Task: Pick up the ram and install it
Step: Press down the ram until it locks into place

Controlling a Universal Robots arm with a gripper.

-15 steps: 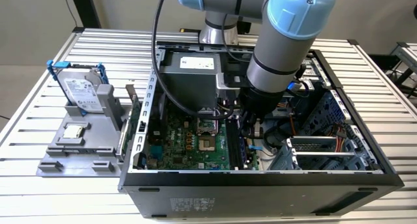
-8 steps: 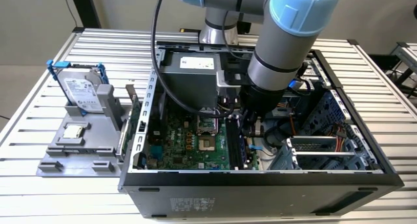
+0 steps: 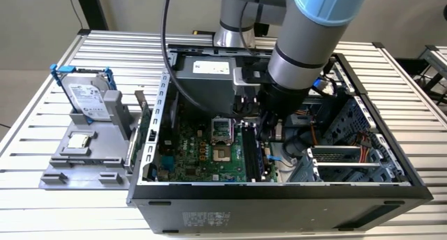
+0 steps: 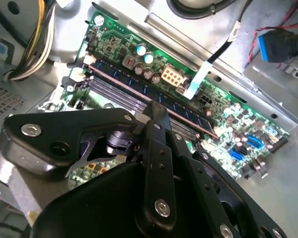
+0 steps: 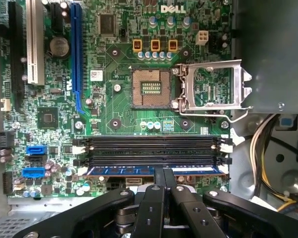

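Claw (image 5: 164,179) closed, finger tips together pressing on top edge of ram (image 5: 154,170), lower centre of first wrist view. Ram sits in slot nearest claw on motherboard (image 5: 119,109); three slots (image 5: 151,144) beyond it bare. Exterior view: arm down inside PC case (image 3: 279,190), frame centre. Risk: off-centre push → one end seats, other stays up, latch (image 5: 224,161) w/o click; excess force flexes board.

Even, bright overhead light in the exterior view, soft shadows inside the computer case (image 3: 391,193), near gripper linkage (image 4: 154,163) blurred, motherboard (image 5: 119,99) sharp.
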